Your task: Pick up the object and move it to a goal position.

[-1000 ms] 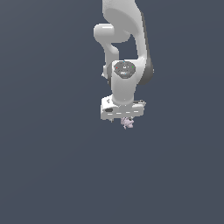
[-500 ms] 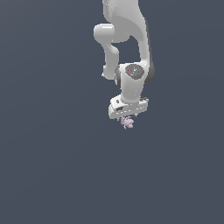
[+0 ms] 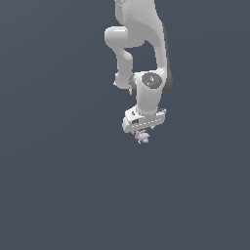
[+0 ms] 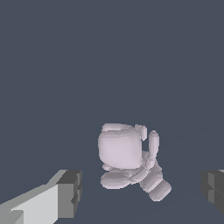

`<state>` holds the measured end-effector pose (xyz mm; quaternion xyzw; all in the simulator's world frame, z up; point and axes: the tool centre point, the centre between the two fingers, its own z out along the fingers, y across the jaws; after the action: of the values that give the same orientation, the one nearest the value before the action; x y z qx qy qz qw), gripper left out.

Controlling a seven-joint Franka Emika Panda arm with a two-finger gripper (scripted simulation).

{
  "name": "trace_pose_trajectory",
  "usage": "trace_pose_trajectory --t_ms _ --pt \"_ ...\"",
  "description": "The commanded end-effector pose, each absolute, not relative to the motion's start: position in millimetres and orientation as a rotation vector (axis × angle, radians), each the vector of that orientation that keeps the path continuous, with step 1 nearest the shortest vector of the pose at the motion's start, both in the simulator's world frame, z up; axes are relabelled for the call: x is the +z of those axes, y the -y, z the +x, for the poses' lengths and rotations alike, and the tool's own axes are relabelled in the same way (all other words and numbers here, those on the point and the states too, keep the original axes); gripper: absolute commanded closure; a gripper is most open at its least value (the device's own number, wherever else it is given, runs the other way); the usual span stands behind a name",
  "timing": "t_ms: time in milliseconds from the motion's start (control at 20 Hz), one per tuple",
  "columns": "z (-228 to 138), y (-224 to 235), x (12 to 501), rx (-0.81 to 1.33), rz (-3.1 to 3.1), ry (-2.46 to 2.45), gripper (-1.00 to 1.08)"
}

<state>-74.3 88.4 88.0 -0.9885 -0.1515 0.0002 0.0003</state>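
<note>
The object (image 3: 142,137) is a tiny lumpy pale pink-lilac thing with small knobs, just below the white gripper (image 3: 142,130) in the exterior view. In the wrist view the object (image 4: 122,153) lies between the two dark finger pads (image 4: 70,192), with a clear gap on each side. The gripper (image 4: 140,191) is open and neither pad touches the object. Whether the fingers reach down beside it or hang above it I cannot tell.
The white arm (image 3: 146,58) comes down from the top of the exterior view. Around it there is only a uniform dark grey-blue surface (image 3: 58,185), with no other objects, edges or goal marker showing.
The wrist has turned and the gripper has shifted slightly toward the exterior view's right, settling over the object. The object has stayed in about the same place.
</note>
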Motion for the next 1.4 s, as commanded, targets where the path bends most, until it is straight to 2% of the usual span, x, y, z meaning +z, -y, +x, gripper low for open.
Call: trace_pose_trajectory --t_ms 0,650,700,1350 --pt "-74.8 -88.3 82.2 0.002 -3.105 0.476 -0.92" --pt "-75.8 -88.8 39.9 0.000 -3.104 0.483 -0.92" --pt "-75.8 -88.8 39.9 0.000 -3.104 0.483 1.08" --pt "-75.7 -88.2 42.9 0.000 -3.104 0.483 1.08"
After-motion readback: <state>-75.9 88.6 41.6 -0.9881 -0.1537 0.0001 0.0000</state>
